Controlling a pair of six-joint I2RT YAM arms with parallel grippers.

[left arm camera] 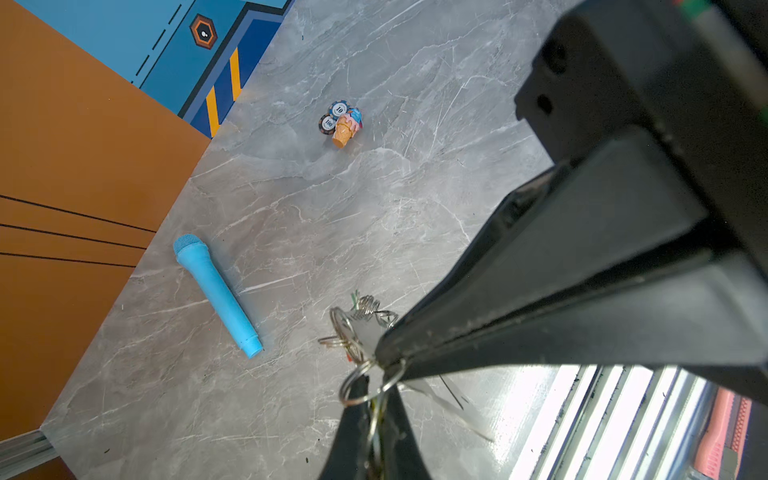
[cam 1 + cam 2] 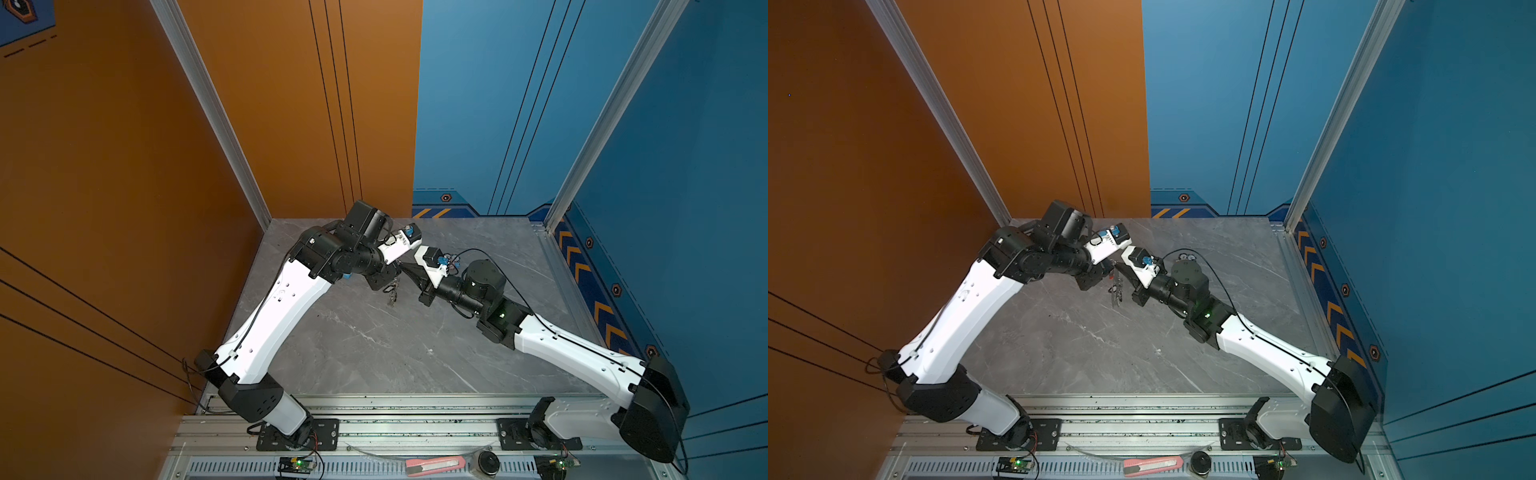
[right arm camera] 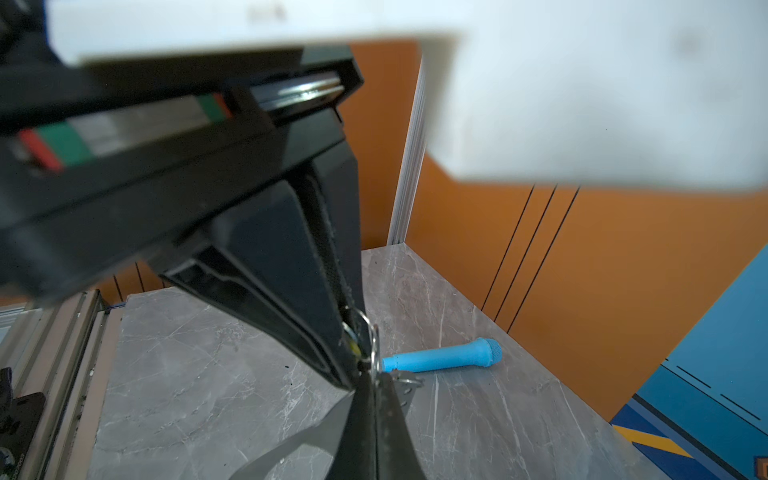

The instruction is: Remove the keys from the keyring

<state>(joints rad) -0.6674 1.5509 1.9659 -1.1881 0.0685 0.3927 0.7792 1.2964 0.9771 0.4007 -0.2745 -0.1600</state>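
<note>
Both grippers meet tip to tip above the middle of the table [image 2: 374,353]. My left gripper [image 1: 376,382] is shut on a key with a yellow tag [image 3: 353,347]; a ring wire runs down between its fingers. My right gripper [image 3: 375,376] is shut on a silver split ring [image 1: 365,386] of the keyring. Behind the tips hang the keyring's larger loop [image 1: 341,326] and more silver keys [image 1: 365,307] with green tags. In both top views the bundle [image 2: 392,295] [image 2: 1116,293] dangles just below the two grippers, clear of the table.
A light-blue microphone-shaped tube [image 1: 216,295] [image 3: 440,359] lies on the table near the orange wall. A small cluster of round chips and an ice-cream cone toy [image 1: 343,122] sits farther back. A red box cutter [image 2: 434,465] rests on the front rail.
</note>
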